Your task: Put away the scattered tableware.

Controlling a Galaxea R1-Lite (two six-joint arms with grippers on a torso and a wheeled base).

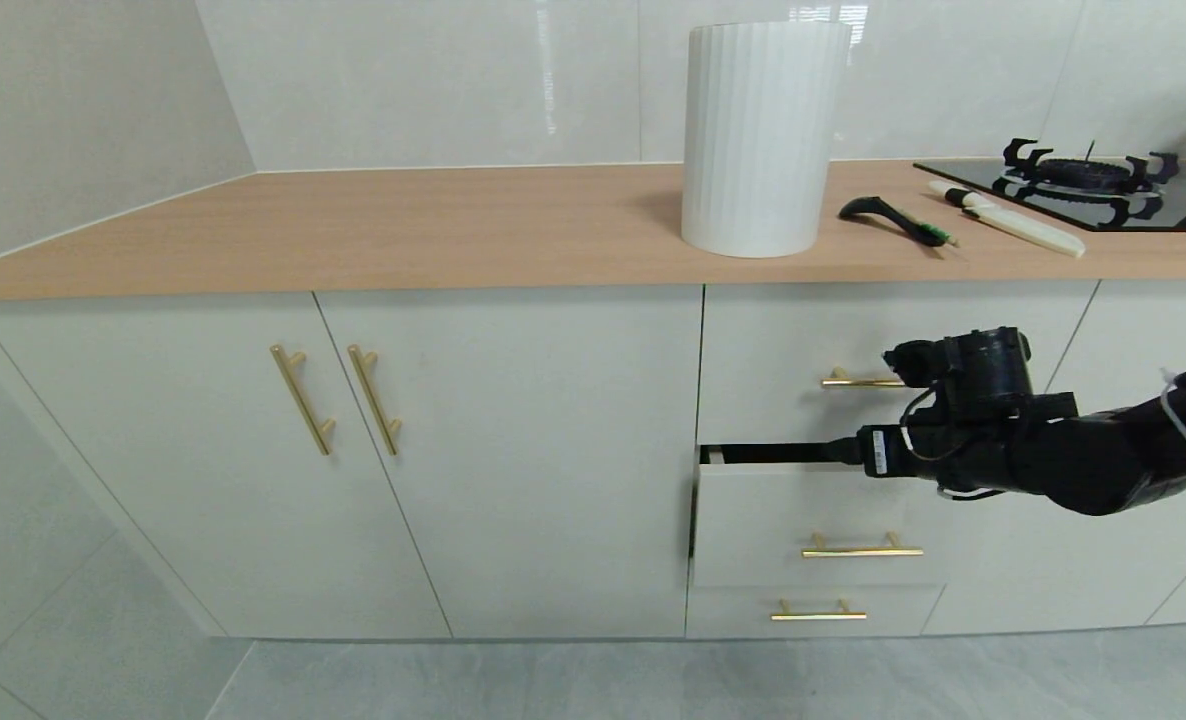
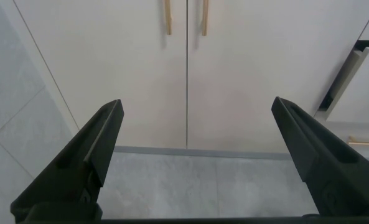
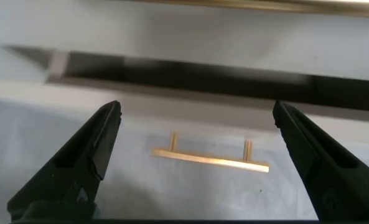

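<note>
Left gripper (image 2: 196,106): fingers wide apart, nothing between them, facing the double cabinet doors (image 1: 353,450) low near the floor. White ribbed container (image 1: 761,140) stands on the countertop (image 1: 403,225). Middle drawer (image 1: 813,515) is pulled partly out. Right gripper (image 1: 851,452) sits at its top edge, fingers spread wide, gripping nothing; can't tell if it touches the drawer. Tableware lies on the countertop right of the container: black-handled utensil (image 1: 888,215), then white knife (image 1: 1013,225) just beside the hob (image 1: 1083,185).
</note>
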